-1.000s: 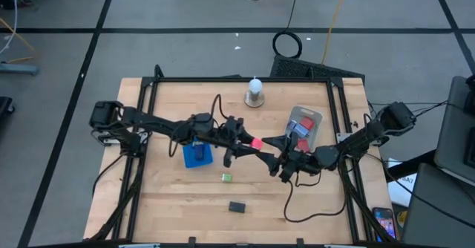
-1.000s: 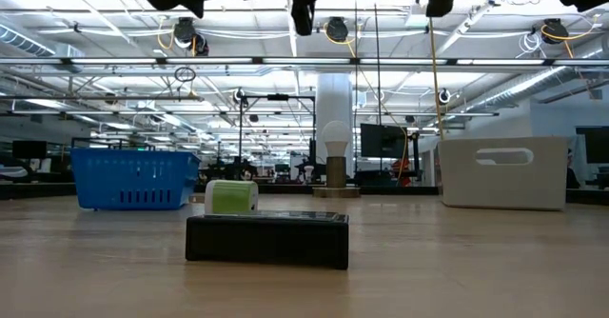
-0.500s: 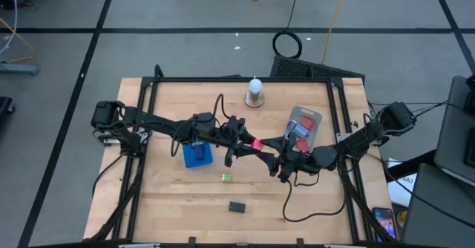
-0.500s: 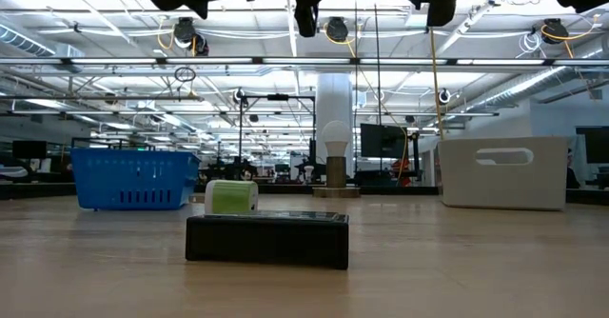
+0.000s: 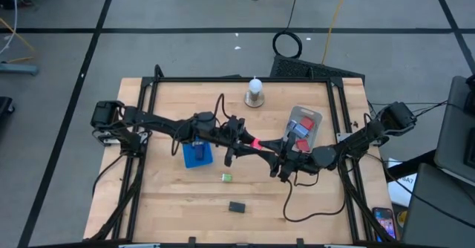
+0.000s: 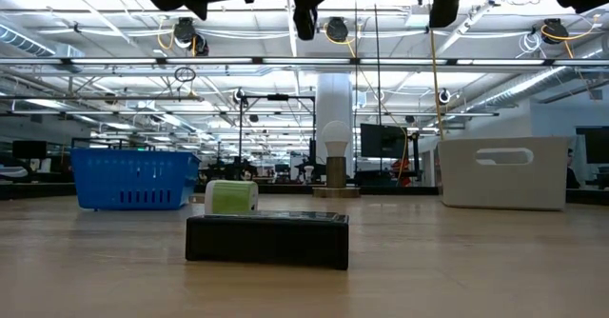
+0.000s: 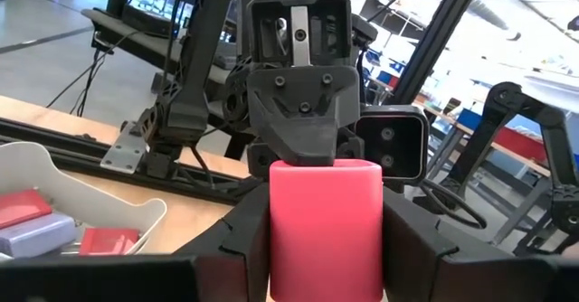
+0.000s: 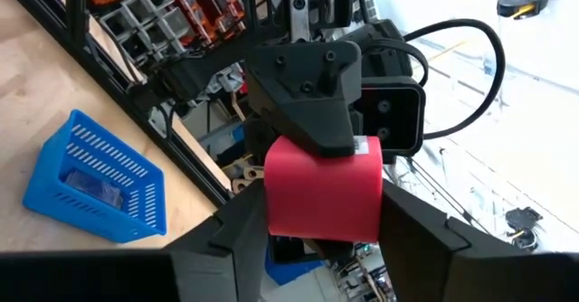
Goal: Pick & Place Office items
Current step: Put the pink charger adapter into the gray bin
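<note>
Office items are spread over the wooden surface (image 5: 163,196), and one of them, a red-pink block (image 5: 257,143), is up in the air above the middle of it, caught between the two arms. The left gripper (image 7: 326,248) reaches in from the left side and its jaws pinch the block from both flanks, as its own wrist view shows. The right gripper (image 8: 321,225) comes in from the right and meets the same block head-on; its jaws sit against the block's sides too, though whether they are truly clamped or only just touching it is hard to tell. A small green item (image 5: 226,177) lies on the surface toward the front, and a black block (image 5: 237,206) lies nearer the front edge still; in the low view the green piece (image 6: 230,198) stands behind the black one (image 6: 267,238). A blue basket (image 5: 197,155) sits just under the left arm, with something dark blue in it. A white tray (image 5: 310,119) at the right rear holds red pieces and a pale lilac one (image 7: 41,232). A white bulb on a round base (image 5: 255,92) stands at the back.
</note>
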